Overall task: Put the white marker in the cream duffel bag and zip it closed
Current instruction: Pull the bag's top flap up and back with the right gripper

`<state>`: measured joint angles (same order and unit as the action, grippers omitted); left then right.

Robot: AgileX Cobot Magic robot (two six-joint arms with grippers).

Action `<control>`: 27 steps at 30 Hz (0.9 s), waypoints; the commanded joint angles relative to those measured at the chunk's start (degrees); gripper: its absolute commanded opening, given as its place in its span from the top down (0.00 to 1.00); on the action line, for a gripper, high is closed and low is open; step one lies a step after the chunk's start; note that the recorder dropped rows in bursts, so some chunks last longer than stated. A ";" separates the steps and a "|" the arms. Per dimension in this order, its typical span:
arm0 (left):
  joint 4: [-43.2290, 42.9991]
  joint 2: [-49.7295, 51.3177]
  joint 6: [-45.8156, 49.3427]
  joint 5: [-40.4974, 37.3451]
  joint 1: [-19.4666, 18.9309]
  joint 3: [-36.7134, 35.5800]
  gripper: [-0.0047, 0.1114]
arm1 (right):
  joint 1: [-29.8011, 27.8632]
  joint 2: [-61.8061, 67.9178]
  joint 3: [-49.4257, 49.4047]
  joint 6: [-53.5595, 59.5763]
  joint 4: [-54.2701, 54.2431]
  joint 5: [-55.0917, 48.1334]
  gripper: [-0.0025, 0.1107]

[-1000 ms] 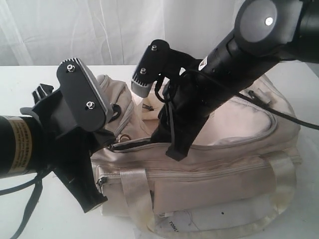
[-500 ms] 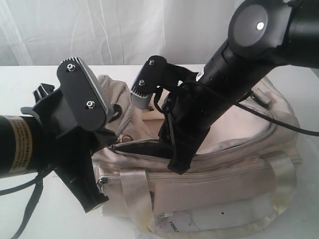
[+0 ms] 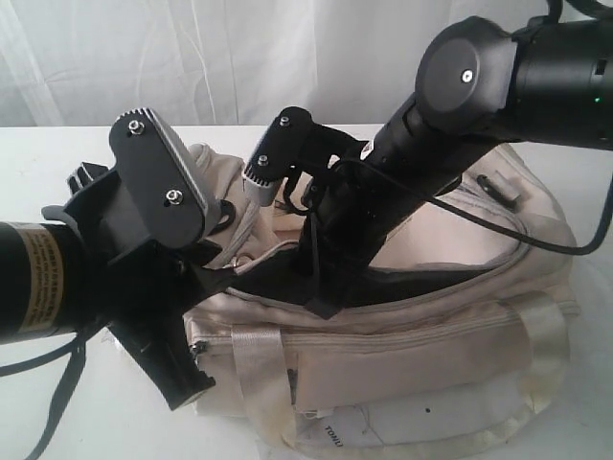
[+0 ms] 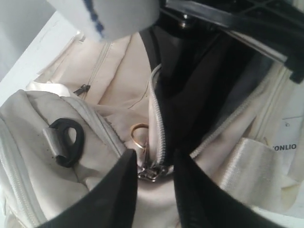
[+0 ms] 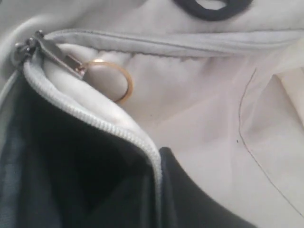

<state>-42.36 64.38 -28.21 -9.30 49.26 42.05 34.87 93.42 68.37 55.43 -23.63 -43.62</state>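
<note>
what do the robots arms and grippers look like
Both arms are black tubes. The left arm carries a yellowish printed label and a dark plate with two screws; the left gripper has broad black fingers. The right arm has a round grey joint cap and a loose black cable; the right gripper is black too.

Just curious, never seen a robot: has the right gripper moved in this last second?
Yes. The right gripper has slid left and lower along the cream duffel bag's opening.
</note>
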 commanded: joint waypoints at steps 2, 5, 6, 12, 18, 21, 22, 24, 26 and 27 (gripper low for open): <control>1.13 -0.52 -0.28 2.90 0.13 -0.30 0.60 | -0.05 -0.64 1.98 -2.95 2.08 1.87 0.97; 1.13 -0.52 -0.28 3.72 0.13 -0.30 0.60 | -0.05 -0.88 3.09 -2.95 2.79 1.87 0.97; 1.13 -0.52 -0.28 3.86 0.13 -0.30 0.60 | -0.05 -0.88 3.17 -3.07 2.89 1.87 0.97; 1.45 -0.52 -0.28 5.08 0.13 -0.30 0.60 | -0.05 -0.96 3.54 -3.19 2.89 3.07 0.97; 0.42 -0.29 0.00 5.99 3.52 -0.30 0.60 | -0.05 -0.96 3.54 -3.19 2.89 2.94 0.97; -2.39 0.86 0.12 6.64 4.19 -0.30 0.60 | -0.05 -0.96 3.54 -3.19 2.89 2.94 0.97; -2.37 1.29 0.12 7.02 4.19 -0.30 0.60 | -0.05 -0.96 3.54 -3.19 2.89 2.94 0.97; -3.31 1.92 0.12 7.29 4.19 -0.30 0.60 | -0.05 -0.96 3.54 -3.19 2.89 2.88 0.97; -6.57 2.43 0.16 7.29 4.19 -0.30 0.60 | -0.05 -0.96 3.54 -3.19 2.89 2.54 0.97; -7.89 2.68 0.16 7.29 4.19 -0.30 0.60 | -0.05 -0.96 3.54 -3.19 2.89 2.42 0.97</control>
<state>-46.42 66.59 -28.07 -2.50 53.04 42.05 34.87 92.94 71.37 52.54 -20.63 -41.41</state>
